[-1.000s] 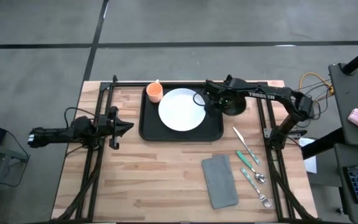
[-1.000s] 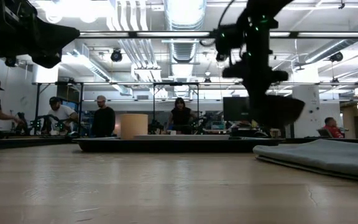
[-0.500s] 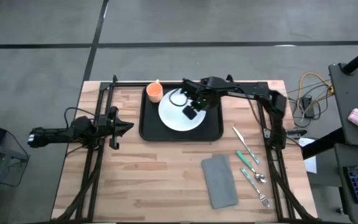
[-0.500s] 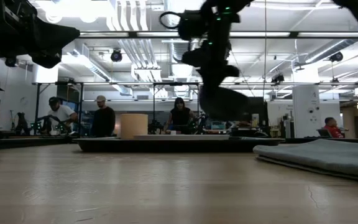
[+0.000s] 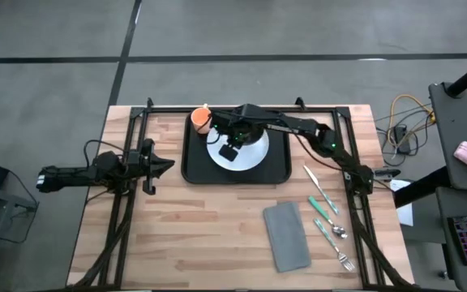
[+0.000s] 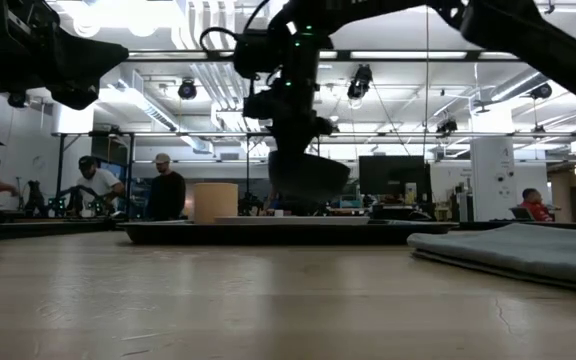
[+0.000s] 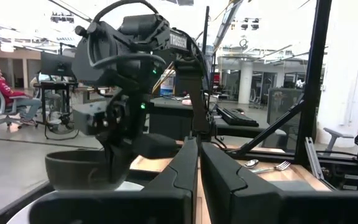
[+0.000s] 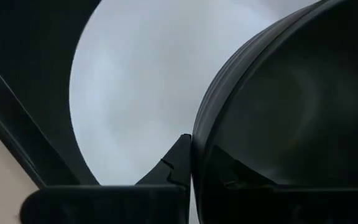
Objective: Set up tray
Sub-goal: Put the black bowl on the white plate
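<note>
Wooden table (image 5: 193, 219): tray (image 5: 194, 166) at back centre, white plate (image 5: 254, 152) on it. Right gripper (image 5: 232, 148) above plate, clamped on black bowl (image 6: 308, 180). Left gripper (image 5: 162, 165) parked at left edge, fingers together.

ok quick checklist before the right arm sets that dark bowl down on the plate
1. Grip on the bowl: ok. The right gripper is shut on the dark bowl's rim.
2. Bowl over the white plate: ok.
3. Bowl clear of the plate: ok, it hangs above it in the low view.
4. Orange cup out of the way: ok, in the tray's corner, beside the plate.
5. Left gripper clear: ok, shut, off the tray's left side.
6. Bowl empty: cannot tell.
</note>
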`<state>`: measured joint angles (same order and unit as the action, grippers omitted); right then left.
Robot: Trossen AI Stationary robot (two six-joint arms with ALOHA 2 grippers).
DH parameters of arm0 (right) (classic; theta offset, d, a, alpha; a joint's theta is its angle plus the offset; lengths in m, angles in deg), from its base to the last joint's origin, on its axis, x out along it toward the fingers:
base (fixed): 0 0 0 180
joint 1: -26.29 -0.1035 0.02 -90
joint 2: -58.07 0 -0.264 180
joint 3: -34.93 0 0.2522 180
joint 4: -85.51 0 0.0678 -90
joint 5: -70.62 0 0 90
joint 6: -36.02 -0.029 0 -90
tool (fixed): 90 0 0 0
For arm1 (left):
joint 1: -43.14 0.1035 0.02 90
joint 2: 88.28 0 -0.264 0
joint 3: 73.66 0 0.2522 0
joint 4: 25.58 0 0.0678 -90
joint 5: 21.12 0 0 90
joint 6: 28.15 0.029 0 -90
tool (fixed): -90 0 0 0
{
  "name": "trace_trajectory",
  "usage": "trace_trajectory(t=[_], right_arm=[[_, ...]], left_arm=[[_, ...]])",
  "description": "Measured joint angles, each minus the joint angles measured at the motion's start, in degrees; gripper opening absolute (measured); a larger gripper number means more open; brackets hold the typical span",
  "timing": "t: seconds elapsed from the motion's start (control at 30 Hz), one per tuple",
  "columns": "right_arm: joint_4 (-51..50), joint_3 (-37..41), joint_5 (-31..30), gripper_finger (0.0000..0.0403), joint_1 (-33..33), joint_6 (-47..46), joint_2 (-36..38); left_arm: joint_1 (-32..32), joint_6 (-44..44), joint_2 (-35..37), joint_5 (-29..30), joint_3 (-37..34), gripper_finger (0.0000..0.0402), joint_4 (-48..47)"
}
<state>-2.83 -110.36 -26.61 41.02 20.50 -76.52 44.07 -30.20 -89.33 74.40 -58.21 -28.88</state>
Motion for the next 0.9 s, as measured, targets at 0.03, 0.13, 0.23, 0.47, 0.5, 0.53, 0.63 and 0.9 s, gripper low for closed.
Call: trace_trajectory(t=[0.03, 0.13, 0.23, 0.47, 0.5, 0.53, 0.63, 0.9], right_arm=[[-0.5, -1.2, 0.0, 0.0008, -0.3, 0.6, -0.9], [-1.8, -3.5, 0.0, 0.0008, -1.6, 1.1, -3.1], [-1.8, -3.3, 0.2, 0.0008, -2.6, 1.2, -4.0], [-1.1, -3.3, 0.3, 0.0008, -3.7, 3.9, -5.3], [-1.1, -3.2, 0.7, 0.0008, -3.7, 3.9, -5.5], [-1.1, -3.2, 1.0, 0.0008, -3.7, 3.8, -5.6], [-1.1, -3.2, 1.5, 0.0008, -3.6, 4.4, -5.9], [-0.8, -3.2, 1.9, 0.0009, -3.6, 6.8, -6.3]], left_arm=[[0.0, 0.0, 0.0, 0.0, 0.0, 0.0001, 0.0], [0.0, 0.0, 0.0, 0.0, 0.0, 0.0001, 0.0], [0.0, 0.0, 0.0, 0.0, 0.0, 0.0001, 0.0], [0.0, 0.0, 0.0, 0.0, 0.0, 0.0001, 0.0], [0.0, 0.0, 0.0, 0.0, 0.0, 0.0001, 0.0], [0.0, 0.0, 0.0, 0.0, 0.0, 0.0001, 0.0], [0.0, 0.0, 0.0, 0.0, 0.0, 0.0001, 0.0], [0.0, 0.0, 0.0, 0.0, 0.0, 0.0001, 0.0]])
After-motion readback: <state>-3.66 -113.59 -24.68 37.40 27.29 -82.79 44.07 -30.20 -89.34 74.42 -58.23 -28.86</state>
